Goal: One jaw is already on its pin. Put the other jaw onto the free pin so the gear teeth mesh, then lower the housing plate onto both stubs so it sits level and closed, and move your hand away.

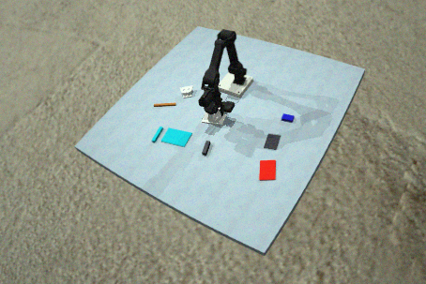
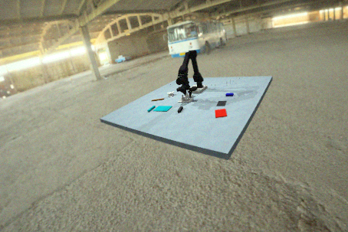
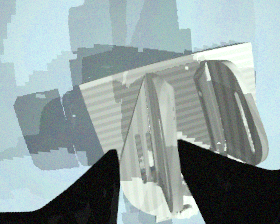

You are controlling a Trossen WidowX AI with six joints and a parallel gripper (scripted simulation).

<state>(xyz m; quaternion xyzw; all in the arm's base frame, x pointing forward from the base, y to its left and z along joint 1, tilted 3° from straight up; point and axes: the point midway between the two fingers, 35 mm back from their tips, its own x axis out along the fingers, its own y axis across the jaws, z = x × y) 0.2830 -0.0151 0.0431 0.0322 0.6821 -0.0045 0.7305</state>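
Observation:
A pale base plate lies on the mat under the arm's hand. My gripper is shut on a pale grey jaw, which stands between the black fingers over the base plate. Whether its lower end touches the plate or sits on a pin is hidden. The other pale jaw stands over the plate to the right in the wrist view, apart from the held one. The pins and gear teeth cannot be made out. A small white piece, probably the housing plate, stands apart, left of the hand.
An orange stick, a cyan bar and a cyan plate lie left. A black block lies in front. A blue block, a dark square and a red plate lie right.

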